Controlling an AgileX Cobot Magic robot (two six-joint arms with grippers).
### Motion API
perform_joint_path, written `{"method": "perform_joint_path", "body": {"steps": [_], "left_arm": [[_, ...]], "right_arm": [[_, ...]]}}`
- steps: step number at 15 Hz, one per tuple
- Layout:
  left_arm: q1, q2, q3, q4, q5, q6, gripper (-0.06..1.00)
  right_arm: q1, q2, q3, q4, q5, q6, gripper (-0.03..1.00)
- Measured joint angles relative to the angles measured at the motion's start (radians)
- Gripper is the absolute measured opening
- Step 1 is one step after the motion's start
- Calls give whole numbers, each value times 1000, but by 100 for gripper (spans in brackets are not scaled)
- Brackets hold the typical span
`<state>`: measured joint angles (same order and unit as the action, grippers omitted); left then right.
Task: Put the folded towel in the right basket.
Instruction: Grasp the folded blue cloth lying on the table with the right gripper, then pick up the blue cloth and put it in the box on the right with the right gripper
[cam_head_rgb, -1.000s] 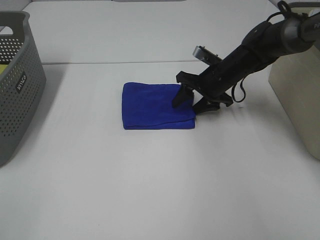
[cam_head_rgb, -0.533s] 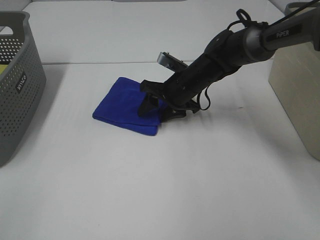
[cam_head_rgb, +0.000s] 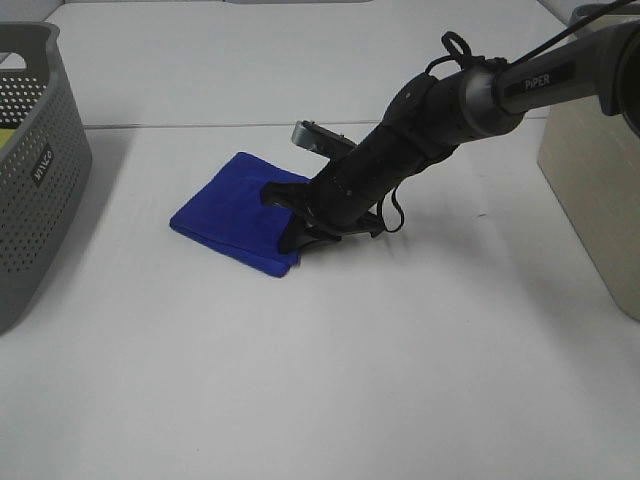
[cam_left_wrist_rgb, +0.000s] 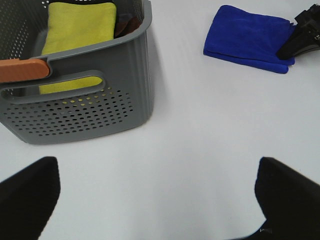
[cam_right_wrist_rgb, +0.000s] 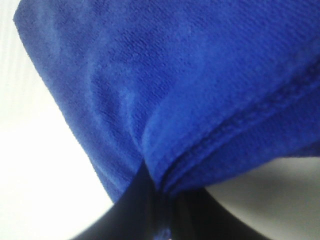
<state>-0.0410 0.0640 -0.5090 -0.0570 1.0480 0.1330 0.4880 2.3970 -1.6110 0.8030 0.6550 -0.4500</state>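
The folded blue towel (cam_head_rgb: 222, 211) lies flat on the white table, left of centre, turned at an angle. My right gripper (cam_head_rgb: 293, 216) reaches in low from the right and is shut on the towel's right edge, one finger above and one below. In the right wrist view the towel (cam_right_wrist_rgb: 165, 75) fills the frame and its folded edge runs into the black fingers (cam_right_wrist_rgb: 145, 210). The left wrist view shows the towel (cam_left_wrist_rgb: 247, 40) far off, with the right gripper (cam_left_wrist_rgb: 300, 41) at its edge. My left gripper (cam_left_wrist_rgb: 160, 200) is open and empty. The beige right basket (cam_head_rgb: 592, 185) stands at the right edge.
A grey perforated basket (cam_head_rgb: 30, 170) stands at the left edge. In the left wrist view this basket (cam_left_wrist_rgb: 100, 100) holds a folded yellow towel (cam_left_wrist_rgb: 75, 30), and an orange piece (cam_left_wrist_rgb: 24, 69) sits on its rim.
My right gripper has moved left, sliding and turning the blue towel with it, and its fingers have closed on the towel's right edge.
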Motion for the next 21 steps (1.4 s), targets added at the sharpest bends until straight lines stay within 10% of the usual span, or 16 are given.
{"method": "perform_joint_path", "body": {"steps": [21], "left_arm": [[0,0,0,0,0,0,99]], "right_arm": [[0,-772,20,-402,138,-1,6]]}}
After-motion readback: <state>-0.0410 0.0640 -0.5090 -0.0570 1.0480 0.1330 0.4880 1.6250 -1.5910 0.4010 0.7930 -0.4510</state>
